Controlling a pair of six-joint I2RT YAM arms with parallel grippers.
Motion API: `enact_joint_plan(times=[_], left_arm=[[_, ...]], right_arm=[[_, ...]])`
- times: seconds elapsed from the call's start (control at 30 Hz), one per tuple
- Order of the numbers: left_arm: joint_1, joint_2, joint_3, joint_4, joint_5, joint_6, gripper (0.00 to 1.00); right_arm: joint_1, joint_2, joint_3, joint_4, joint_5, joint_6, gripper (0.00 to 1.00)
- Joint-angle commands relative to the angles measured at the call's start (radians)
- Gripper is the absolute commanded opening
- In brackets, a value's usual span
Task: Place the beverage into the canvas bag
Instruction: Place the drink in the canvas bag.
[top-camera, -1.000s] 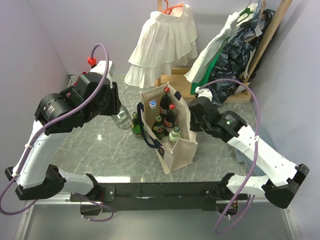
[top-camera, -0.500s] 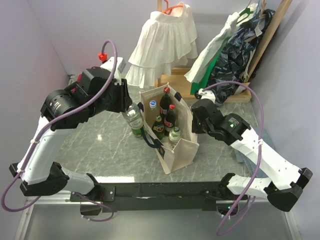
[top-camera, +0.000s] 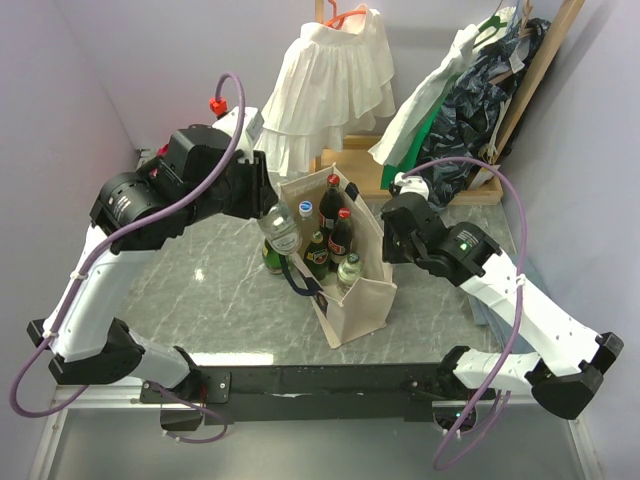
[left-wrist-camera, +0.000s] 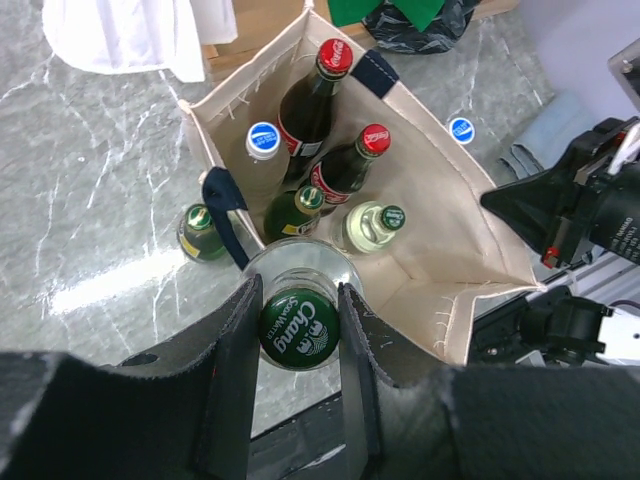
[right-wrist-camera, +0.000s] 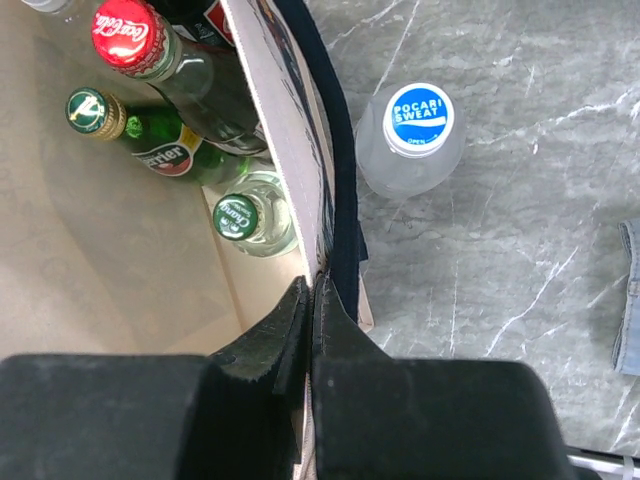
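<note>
The beverage is a clear bottle with a green Chang cap (left-wrist-camera: 299, 327). My left gripper (left-wrist-camera: 299, 330) is shut on its neck and holds it upright in the air. In the top view the bottle (top-camera: 281, 230) hangs at the left rim of the canvas bag (top-camera: 365, 300), a cream tote with navy handles. Several bottles (left-wrist-camera: 322, 150) stand inside the bag (left-wrist-camera: 440, 250). My right gripper (right-wrist-camera: 312, 295) is shut on the bag's right wall (right-wrist-camera: 285, 130) at its rim, beside the navy strap. In the top view the right gripper (top-camera: 386, 236) sits at that same side.
A green bottle (top-camera: 271, 262) stands on the marble table just left of the bag. A Pocari Sweat bottle (right-wrist-camera: 415, 135) stands right of the bag. A white ruffled garment (top-camera: 325, 85) and a rack of clothes (top-camera: 470, 90) hang at the back.
The left arm lifted the clear bottle off the table and carried it right to the bag's rim. The right gripper closed on the bag's wall.
</note>
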Motion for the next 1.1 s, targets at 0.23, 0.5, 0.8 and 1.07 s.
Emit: enact_joint_plan(times=[0.23,0.5,0.8,1.07], left_arm=[[-0.005,-0.004,0.08,0.182,0.052,-0.002,0.01],[-0.01,-0.001,0.098,0.203,0.068,0.004,0.01],[-0.022,0.008,0.078,0.249,0.114,0.006,0.01],[-0.053,0.019,0.013,0.296,0.116,0.004,0.01]], right_arm=[[0.002,-0.019,0.065,0.035,0.006,-0.018,0.0],[0.002,-0.02,0.033,0.05,-0.003,-0.01,0.0],[0.003,-0.022,0.016,0.062,-0.014,-0.006,0.0],[0.003,-0.023,0.005,0.07,-0.017,0.0,0.0]])
